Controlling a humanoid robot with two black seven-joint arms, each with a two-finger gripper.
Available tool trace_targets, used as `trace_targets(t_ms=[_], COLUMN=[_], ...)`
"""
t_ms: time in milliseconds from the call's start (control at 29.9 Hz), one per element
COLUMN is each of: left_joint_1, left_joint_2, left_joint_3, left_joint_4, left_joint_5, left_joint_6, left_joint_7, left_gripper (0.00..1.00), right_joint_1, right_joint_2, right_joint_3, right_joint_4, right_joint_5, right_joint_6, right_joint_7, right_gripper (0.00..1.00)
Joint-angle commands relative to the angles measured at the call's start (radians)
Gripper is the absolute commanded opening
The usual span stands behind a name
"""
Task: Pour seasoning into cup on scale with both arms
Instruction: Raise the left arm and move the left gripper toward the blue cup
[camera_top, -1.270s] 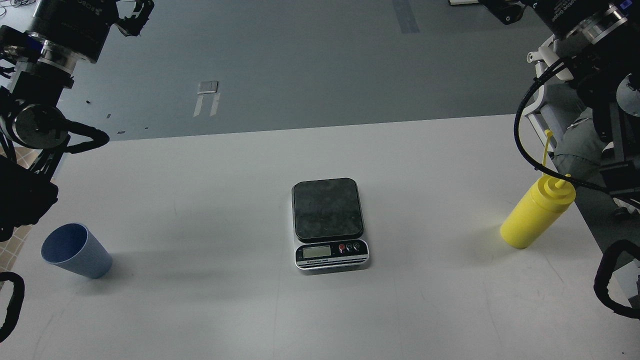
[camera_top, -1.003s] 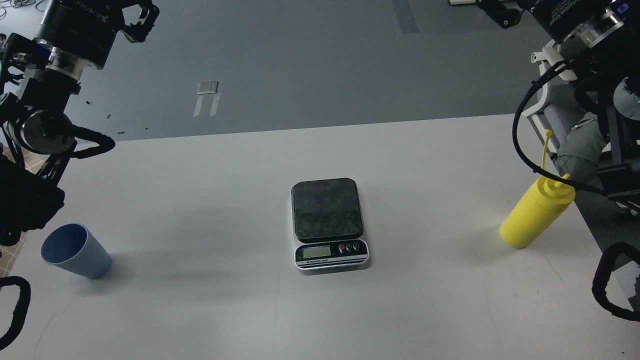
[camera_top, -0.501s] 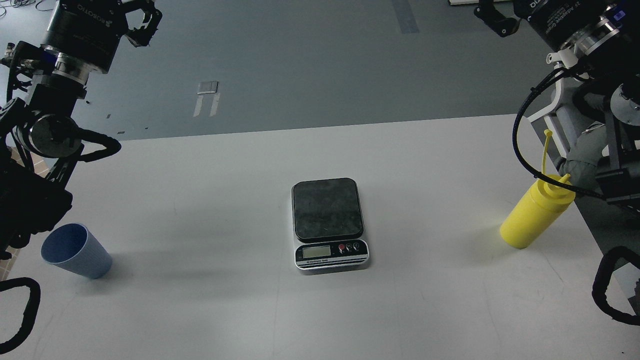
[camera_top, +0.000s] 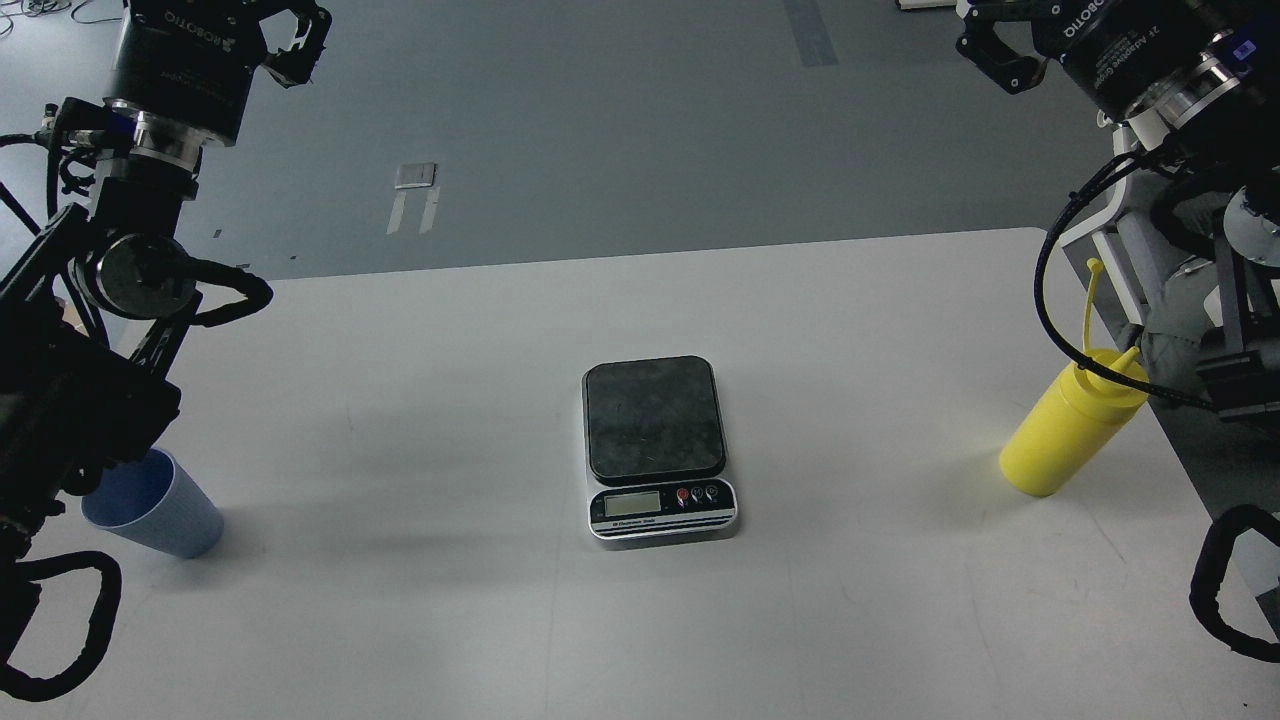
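The light-blue ribbed cup (camera_top: 165, 515) stands on the white table (camera_top: 400, 620) at the front left, and my left arm's lower links cover part of its rim. The scale (camera_top: 655, 445) lies at the table's middle with its dark platform bare. The yellow squeeze bottle (camera_top: 1065, 430) stands at the right edge with its cap strap up. My left gripper (camera_top: 290, 25) is high at the top left, far from the cup, with one finger splayed, open and empty. My right gripper (camera_top: 1000, 35) is high at the top right, above the bottle, open and empty.
Grey floor with tape marks (camera_top: 415, 195) lies beyond the table's far edge. A white frame and grey cloth (camera_top: 1150, 290) sit just off the table's right edge behind the bottle. My arms' black cable loops (camera_top: 1215, 590) hang over both front corners.
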Motion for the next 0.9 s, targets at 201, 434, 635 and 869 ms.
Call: trace_targets(t_ms=[201, 434, 635, 869], left_joint_1=[-0.010, -0.013, -0.031, -0.041], left_joint_2=[0.009, 0.084, 0.093, 0.079], left_joint_3=[0.020, 0.072, 0.077, 0.086], left_joint_4=[0.007, 0.004, 0.004, -0.011], left_joint_5=[0.006, 0.147, 0.325, 0.471], left_joint_6=[0.000, 0.000, 0.000, 0.000], left_joint_7=[-0.003, -0.002, -0.034, -0.034], left_gripper=[0.98, 0.98, 0.99, 0.98], right_joint_1=[0.002, 0.000, -0.001, -0.001], right_joint_2=[0.010, 0.008, 0.002, 0.008], right_joint_3=[0.005, 0.005, 0.005, 0.004], right_joint_4=[0.006, 0.001, 0.003, 0.006], right_joint_5=[0.002, -0.004, -0.012, -0.012], right_joint_6=[0.000, 0.000, 0.000, 0.000], right_joint_7=[0.001, 0.001, 0.001, 0.001], right_gripper=[1.00, 1.00, 1.00, 1.00])
